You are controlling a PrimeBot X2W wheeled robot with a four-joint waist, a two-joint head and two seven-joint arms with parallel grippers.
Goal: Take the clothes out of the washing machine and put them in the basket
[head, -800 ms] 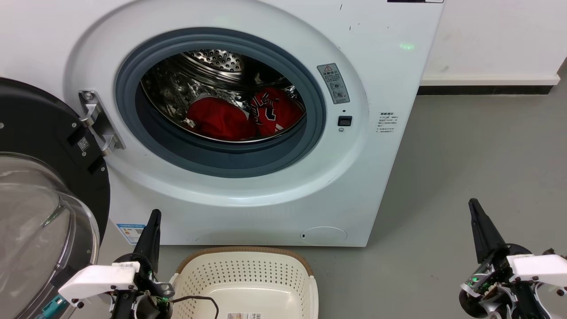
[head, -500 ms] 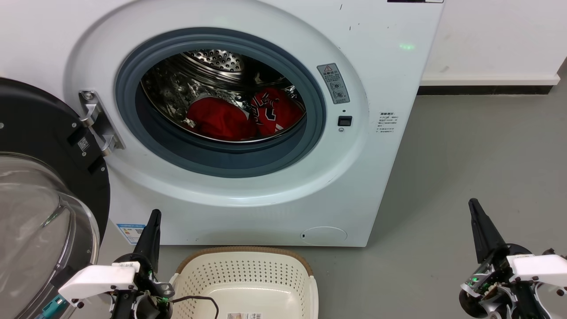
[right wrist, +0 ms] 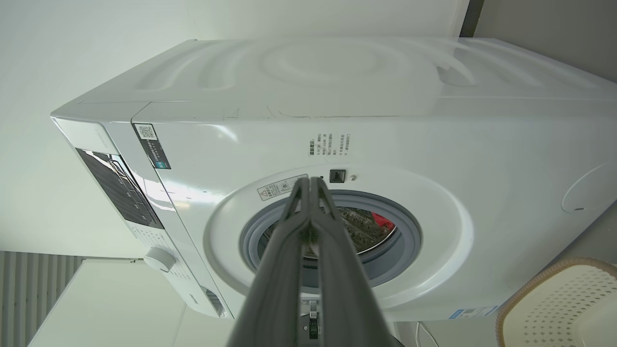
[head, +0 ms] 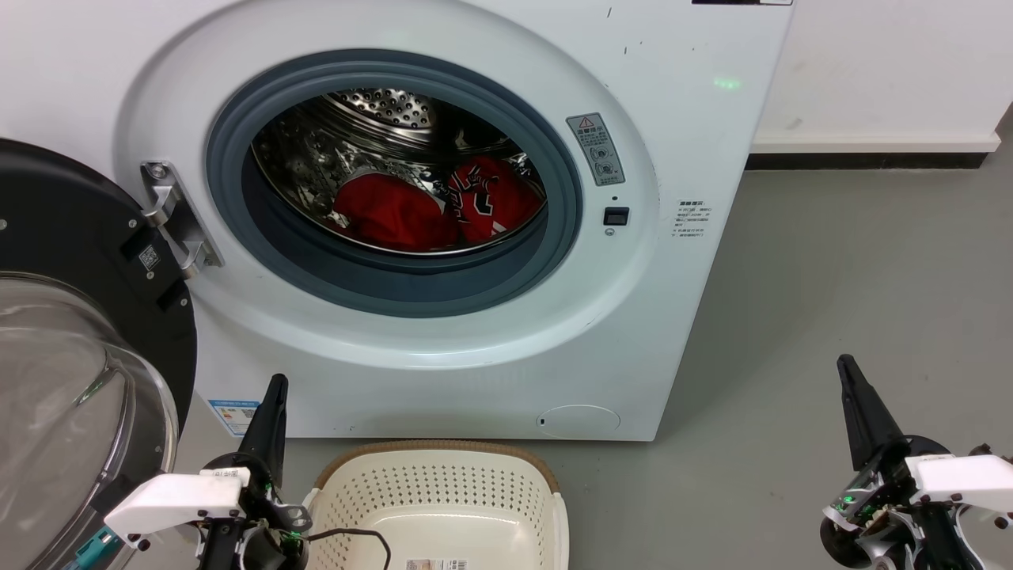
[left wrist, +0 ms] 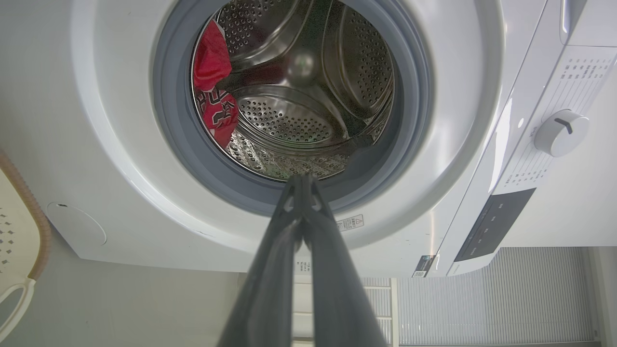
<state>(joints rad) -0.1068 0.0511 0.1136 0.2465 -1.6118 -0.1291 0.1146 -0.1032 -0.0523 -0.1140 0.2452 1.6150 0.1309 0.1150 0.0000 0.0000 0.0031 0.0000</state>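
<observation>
My left claw (head: 276, 385) hangs low, its two dark fingers pressed together on nothing, just left of the basket (head: 437, 448). The basket sits on the grey floor (head: 855, 269) at the foot of the washing machine (head: 696, 134). My right claw (head: 844, 366) is likewise pressed together and empty, above the floor well off to the machine's right. Up past both claws, the black-rimmed glass door (head: 47, 214) is swung wide on my left. Inside the grey seal (head: 237, 134), both clothes lie at the bottom of the steel drum (head: 380, 103). The plain red garment (head: 392, 214) is on the left, touching the lettered jersey (head: 491, 198) on its right.
</observation>
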